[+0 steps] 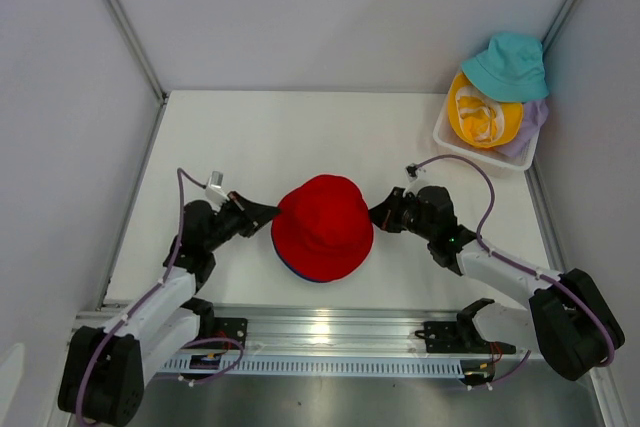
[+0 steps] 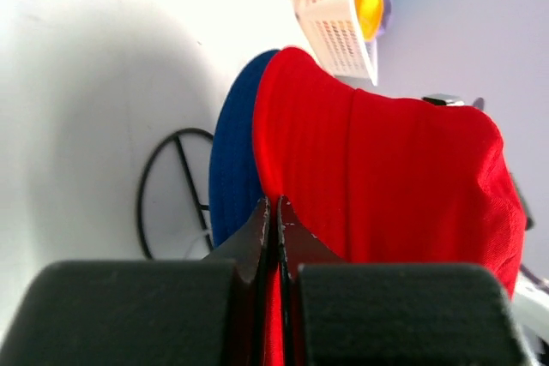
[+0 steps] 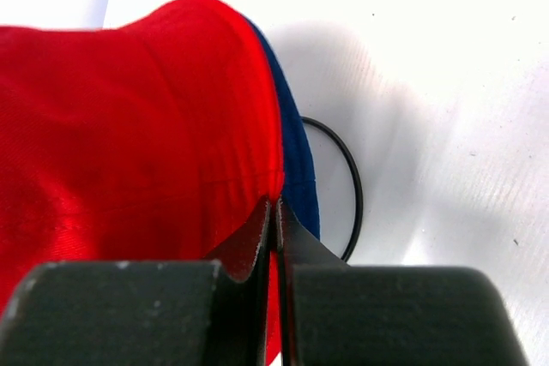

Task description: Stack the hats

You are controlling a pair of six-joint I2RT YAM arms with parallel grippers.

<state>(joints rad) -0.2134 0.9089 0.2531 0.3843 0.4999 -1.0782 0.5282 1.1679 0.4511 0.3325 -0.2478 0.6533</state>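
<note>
Red hat (image 1: 323,225) sits crown-up mid desk (image 1: 250,137), right on top of the navy hat (image 1: 298,273). Only a thin navy edge shows at its near-left side, so the two are nested and close to centred. I'd judge that's the point of a two-sided hold: the soft brim stays spread and level instead of drooping to one side.

My left hand (image 1: 262,215) is pinched narrow on the red brim at its left edge. In the left wrist view the fingers (image 2: 257,233) are almost touching, with red cloth caught between them. My right hand (image 1: 383,213) does the same on the opposite edge, pinched nearly closed with a sliver of red in the gap. From the wrist views, both grips seem to hold only the red brim, with the navy brim lying just below. I can't fully rule out a bit of navy being caught.

A thin black wire ring (image 2: 187,171) lies flat on the desk under the navy hat and sticks out past the brim.

Teal hat (image 1: 507,65), yellow hat (image 1: 485,117) and lavender hat (image 1: 530,122) are piled in the white basket (image 1: 475,155) at the far right corner, well apart from the stack. Teal is on top and overhangs the far rim. No orange hat that I can make out.

My read is two stacked, the rest waiting. Next, let go of the brim without dragging the red hat off-centre.
</note>
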